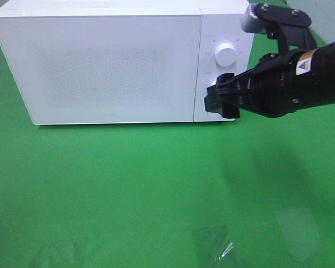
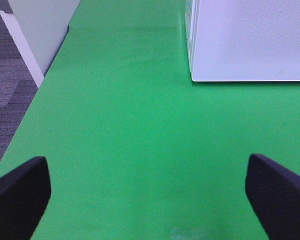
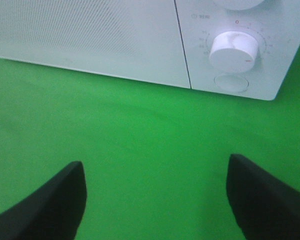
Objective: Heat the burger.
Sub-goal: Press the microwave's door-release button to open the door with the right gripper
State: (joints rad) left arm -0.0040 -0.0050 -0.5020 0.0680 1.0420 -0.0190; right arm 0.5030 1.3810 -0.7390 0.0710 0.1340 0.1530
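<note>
My right pincer (image 1: 218, 100) hangs before the microwave (image 1: 212, 22), jaws spread wide and empty, the lower dial (image 3: 232, 50) just ahead, untouched. My left pincer (image 2: 147, 195) gapes over the green mat (image 2: 140, 125), gripping nothing. The door (image 1: 100, 67) is shut — where the burger is, I cannot tell.

The microwave (image 1: 100, 61) stands at the back of the worktop (image 1: 128, 190). At the microwave's right end is its control panel (image 1: 223, 33), with the upper knob (image 1: 225, 56) over the lower knob (image 3: 232, 51) and a round button (image 3: 231, 82) beneath. The right hand (image 1: 219, 98) hangs in front of that panel. The left hand (image 2: 150, 200) is above the worktop, before the microwave's left front corner.
</note>
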